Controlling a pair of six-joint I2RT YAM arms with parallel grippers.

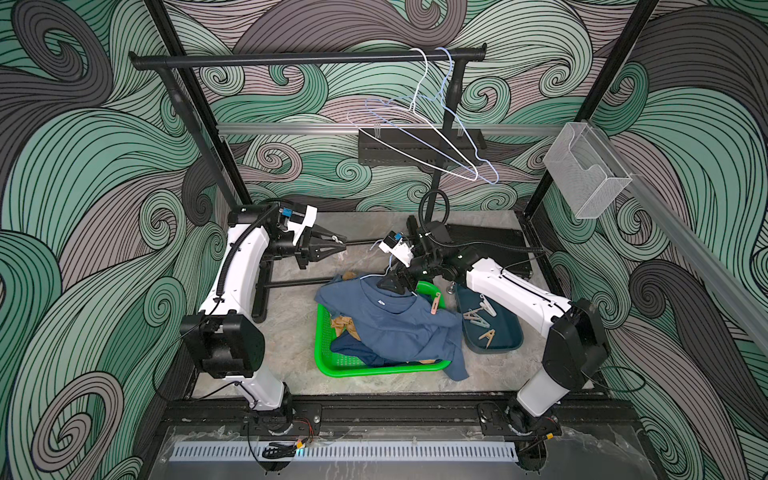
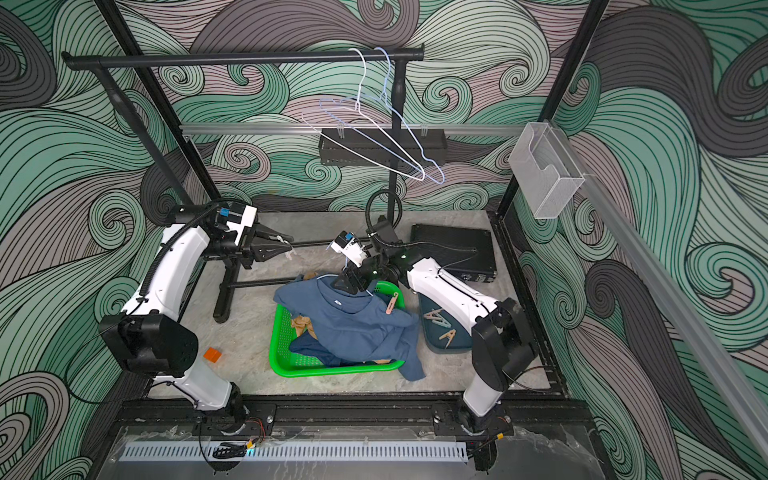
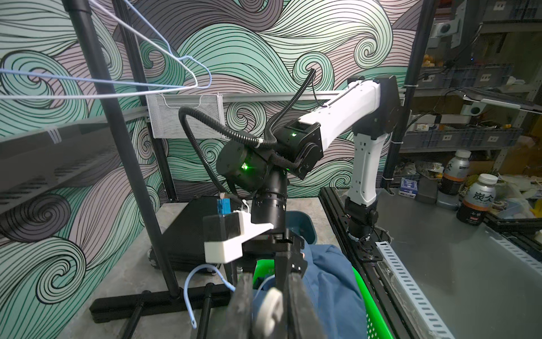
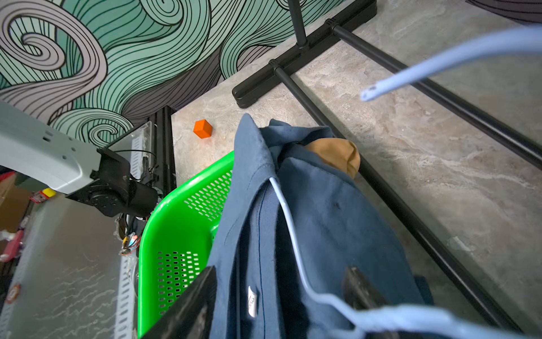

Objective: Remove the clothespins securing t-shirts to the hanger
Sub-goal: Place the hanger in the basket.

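The black garment rack (image 1: 307,59) stands along the back edge of the table (image 1: 291,340). The green basket (image 1: 322,345) sits in the middle, nearer the front edge. The blue t-shirt (image 1: 399,328) lies heaped over it, with a pale blue hanger (image 4: 289,220) in its collar. The teal tray (image 1: 505,336), just beside the basket toward the right edge, holds 3 clothespins (image 1: 473,318). The right gripper (image 1: 392,284) is spread wide over the collar. The left gripper (image 1: 341,245), near the back edge, pinches a white clothespin (image 3: 271,306). 1 pink clothespin (image 1: 435,302) sits on the shirt by the basket's back rim.
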